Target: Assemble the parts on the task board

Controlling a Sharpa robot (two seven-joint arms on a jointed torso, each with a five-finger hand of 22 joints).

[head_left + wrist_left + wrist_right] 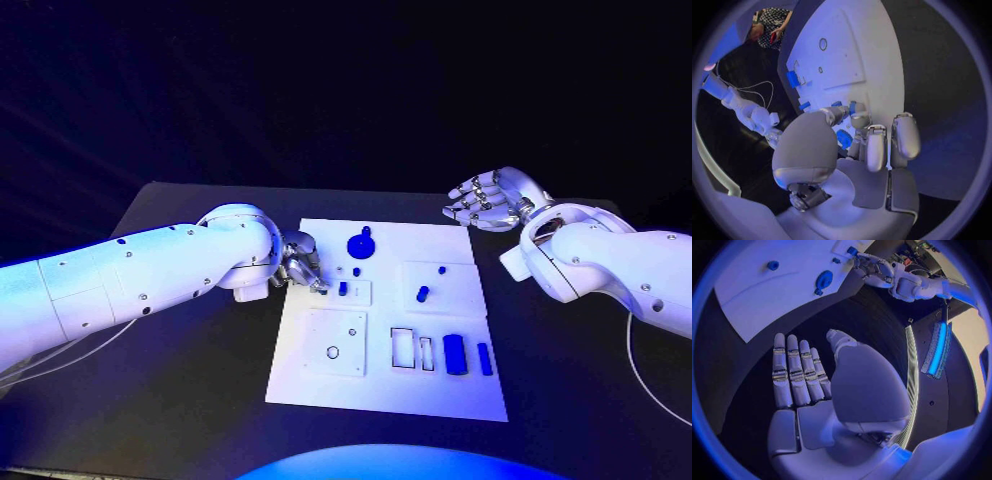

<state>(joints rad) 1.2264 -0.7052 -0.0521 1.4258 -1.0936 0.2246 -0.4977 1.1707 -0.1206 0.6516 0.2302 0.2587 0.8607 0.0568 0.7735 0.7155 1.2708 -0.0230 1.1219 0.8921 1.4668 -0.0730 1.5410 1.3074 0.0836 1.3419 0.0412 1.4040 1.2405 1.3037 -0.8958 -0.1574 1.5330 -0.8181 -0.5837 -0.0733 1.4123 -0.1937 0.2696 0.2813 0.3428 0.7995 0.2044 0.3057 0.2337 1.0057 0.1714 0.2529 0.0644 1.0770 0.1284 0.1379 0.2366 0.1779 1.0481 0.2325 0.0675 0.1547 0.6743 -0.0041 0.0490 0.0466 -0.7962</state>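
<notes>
Task board [387, 395] lay mid-surface w/ blue parts [454, 354]; left robot hand [302, 267] pinched a small blue part [844, 138], right robot hand [488, 200] hovered released, fingers apart.

The left hand [299, 266] sits right at the left edge of the task board [387, 395], crowding the small blue parts [343, 288] near that edge, so any approach from that side is pretty much blocked. The right hand [488, 201] hovers off the board's far right corner, fingers [798, 375] stretched out flat over bare desk [173, 400]. The board's near half, with the two upright blue pieces [467, 355] at its right, is open from above.
</notes>
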